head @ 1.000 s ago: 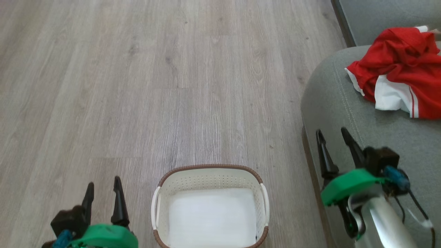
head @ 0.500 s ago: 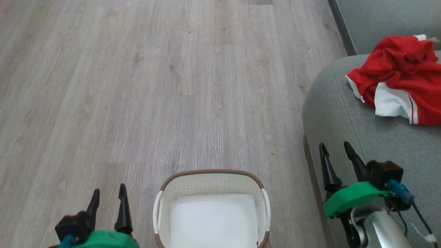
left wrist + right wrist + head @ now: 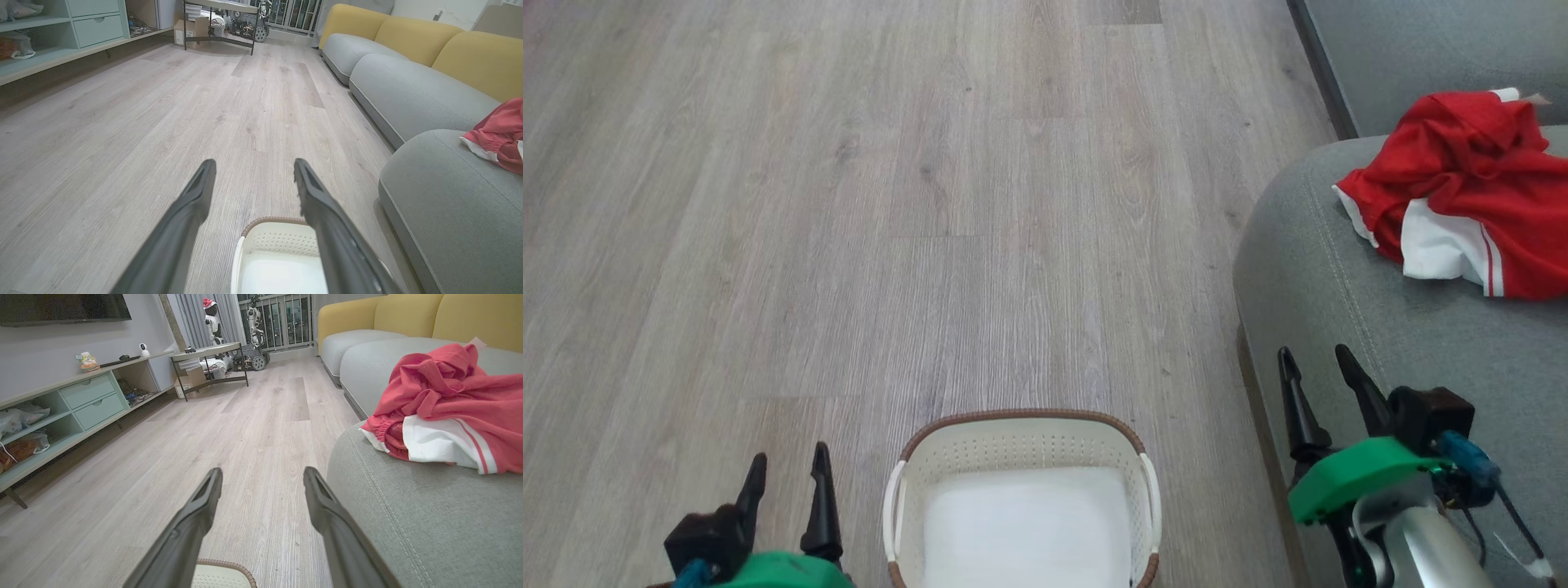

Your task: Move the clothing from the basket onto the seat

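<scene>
Red clothing lies heaped on the seat, beyond and right of the basket.
The basket stands on the wood floor, with the seat just to its right. The left gripper hangs left of the basket, the right gripper right of it over the seat's edge; both have fingers spread wide, gripping nothing.

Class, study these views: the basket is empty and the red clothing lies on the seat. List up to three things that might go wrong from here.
1. The clothing lies bunched near the seat's rounded corner; a nudge might slide it onto the floor.
2. The open right end effector hangs by the seat's edge; swinging toward the clothing might snag it.
3. The basket stands close before the robot; driving forward might knock it.
</scene>
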